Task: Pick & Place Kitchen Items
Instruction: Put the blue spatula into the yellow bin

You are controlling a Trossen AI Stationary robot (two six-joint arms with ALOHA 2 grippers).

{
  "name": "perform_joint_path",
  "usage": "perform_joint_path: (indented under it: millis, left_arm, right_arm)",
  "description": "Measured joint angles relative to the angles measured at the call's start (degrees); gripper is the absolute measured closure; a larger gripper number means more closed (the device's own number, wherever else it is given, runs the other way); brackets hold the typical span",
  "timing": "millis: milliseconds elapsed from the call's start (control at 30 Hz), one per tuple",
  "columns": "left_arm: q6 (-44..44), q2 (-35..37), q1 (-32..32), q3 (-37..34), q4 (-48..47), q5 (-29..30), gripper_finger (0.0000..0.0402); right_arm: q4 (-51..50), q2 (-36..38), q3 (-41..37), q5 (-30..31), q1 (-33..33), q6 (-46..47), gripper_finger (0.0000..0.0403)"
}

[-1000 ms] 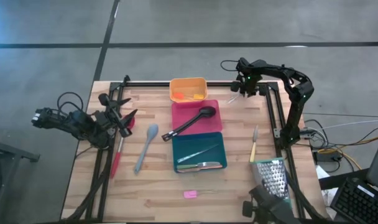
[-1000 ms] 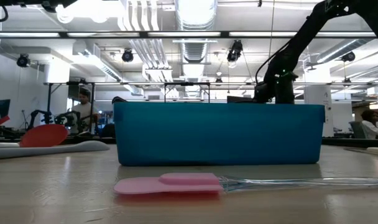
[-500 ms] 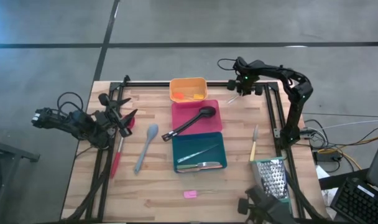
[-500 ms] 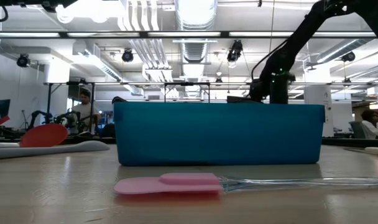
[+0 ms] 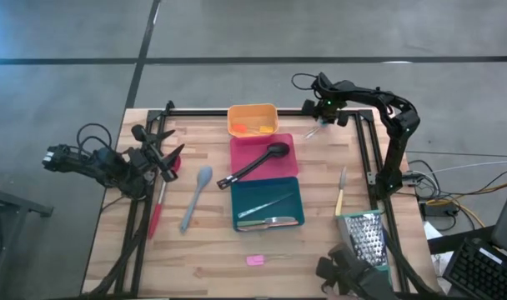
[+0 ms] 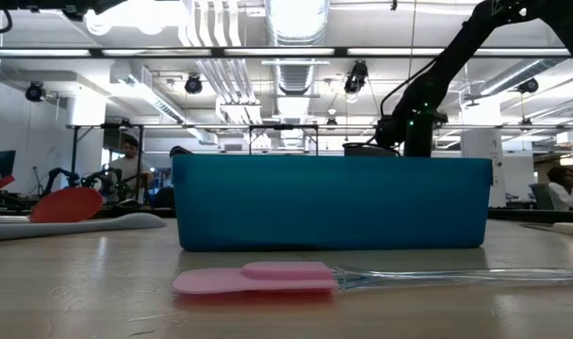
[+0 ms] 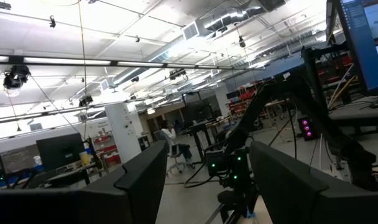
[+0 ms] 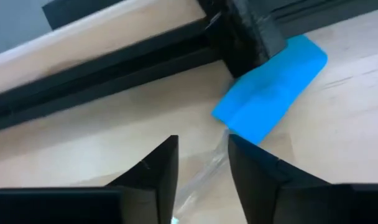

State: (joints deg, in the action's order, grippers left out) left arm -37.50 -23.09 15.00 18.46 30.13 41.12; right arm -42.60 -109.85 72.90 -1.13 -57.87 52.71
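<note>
A pink spatula (image 6: 253,277) lies flat at the near edge of the wooden bench (image 5: 212,258), its long axis running across the bench and its clear handle pointing toward the right arm's side. Behind it the teal tray (image 5: 267,202) holds metal tongs (image 5: 263,206) laid slightly on a diagonal. Beyond that, the pink tray (image 5: 263,154) carries a black spoon (image 5: 254,163), its bowl toward the far right and its handle toward the near left. Beside the trays a grey spoon (image 5: 196,197) rests with its bowl at the far end, and a yellow-handled knife (image 5: 340,193) lies blade away on the right side. The left end effector (image 5: 163,158) waits at the left edge, fingers spread and holding nothing. At the far right corner, the right end effector (image 8: 201,163) stands parted over the clear handle of a blue spatula (image 8: 271,88), which lies on the bench with its blade pointing toward the frame rail.
</note>
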Motion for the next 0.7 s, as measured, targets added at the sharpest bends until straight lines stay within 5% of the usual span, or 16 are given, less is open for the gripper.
perform_joint_path:
  millis: [333, 700]
  left_arm:
    - [0.0, 0.0, 0.0, 0.0, -0.2, 0.1, 0.0168]
    - [0.0, 0.0, 0.0, 0.0, -0.3, 0.2, 0.0168]
  right_arm:
    - [0.2, 0.0, 0.6, 1.3, 0.6, 5.7, 0.0217]
    - [-3.5, -4.0, 1.6, -3.6, 1.2, 1.0, 0.0283]
